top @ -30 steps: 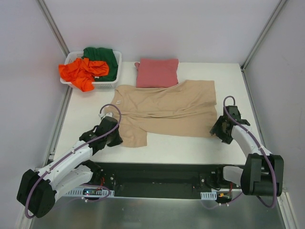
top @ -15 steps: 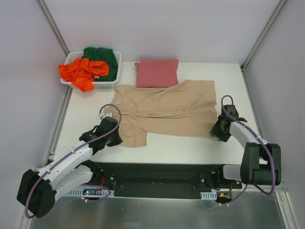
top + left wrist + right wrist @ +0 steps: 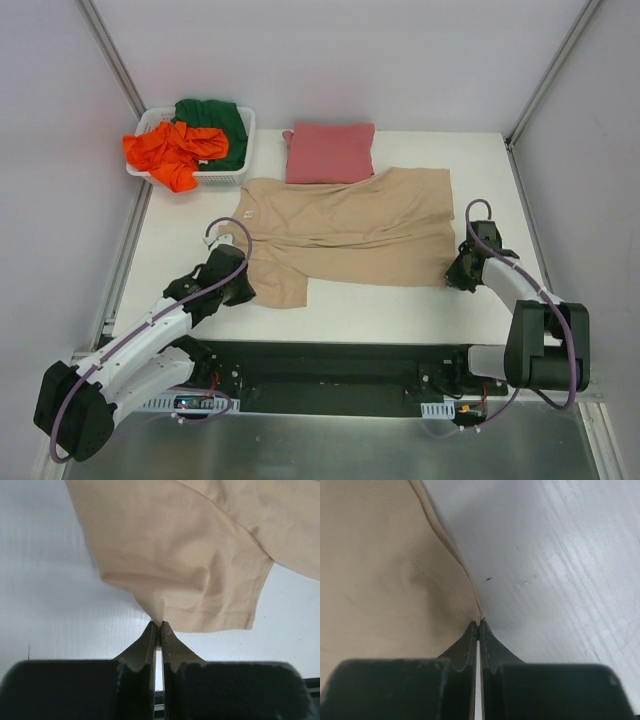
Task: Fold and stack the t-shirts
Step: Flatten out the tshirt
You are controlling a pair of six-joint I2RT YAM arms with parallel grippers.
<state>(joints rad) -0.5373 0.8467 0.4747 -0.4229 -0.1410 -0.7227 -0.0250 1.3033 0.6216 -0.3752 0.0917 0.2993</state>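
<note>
A tan-beige t-shirt (image 3: 350,232) lies spread across the middle of the table. My left gripper (image 3: 243,290) is shut on the edge of its near-left sleeve (image 3: 190,580), the cloth pinched at the fingertips (image 3: 158,625). At the shirt's near-right hem, my right gripper (image 3: 456,274) is shut on the edge of the cloth (image 3: 395,580); the fold meets the tips (image 3: 478,624). A pinkish-red t-shirt (image 3: 329,152) lies folded at the back. An orange t-shirt (image 3: 170,152) and a dark green t-shirt (image 3: 215,124) are heaped in the basket.
The white slotted basket (image 3: 238,176) stands at the back left corner of the table. Metal frame posts rise at the back left and back right. The black base rail (image 3: 330,378) runs along the near edge between the arms.
My right gripper has closed its jaws on the tan shirt's hem after shifting slightly toward it. The left gripper has kept its hold on the sleeve and barely moved.
</note>
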